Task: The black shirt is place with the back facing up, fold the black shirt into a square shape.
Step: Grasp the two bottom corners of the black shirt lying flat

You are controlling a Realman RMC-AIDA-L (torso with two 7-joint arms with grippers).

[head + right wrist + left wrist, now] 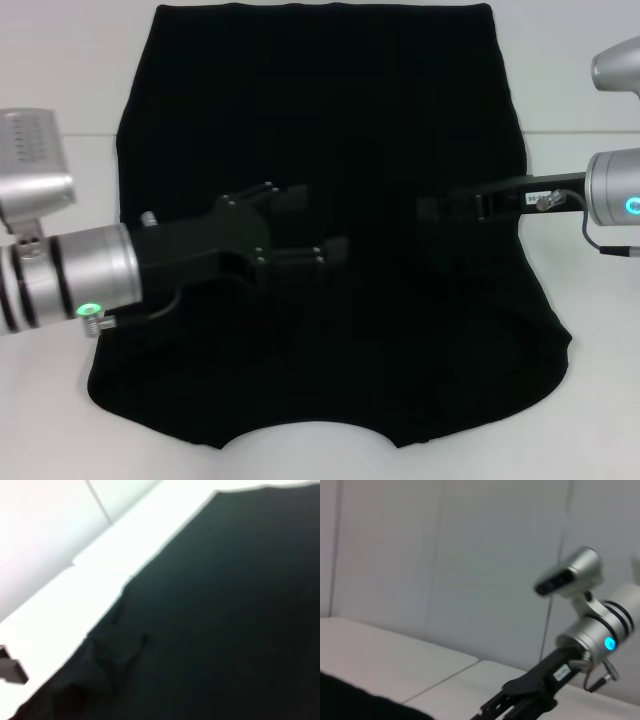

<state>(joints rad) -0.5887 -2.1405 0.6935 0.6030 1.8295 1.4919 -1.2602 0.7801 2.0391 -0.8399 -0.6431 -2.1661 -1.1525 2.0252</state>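
Observation:
The black shirt (320, 100) lies spread flat on the white table (60, 60), plain side up, with its curved neck edge toward me and its sides tucked in. My left gripper (315, 222) hovers open over the shirt's middle, left of centre, and holds nothing. From the right, my right gripper (432, 208) reaches in over the shirt's right half a little lower, dark against the cloth. The left wrist view shows a corner of the shirt (350, 702) and my right arm (590, 630). In the right wrist view the shirt (225, 605) shows a rumpled fold near its edge.
Bare white table (590, 400) borders the shirt on both sides and along the front. A seam (570, 132) crosses the tabletop at the right. A pale panelled wall (445, 555) stands behind the table.

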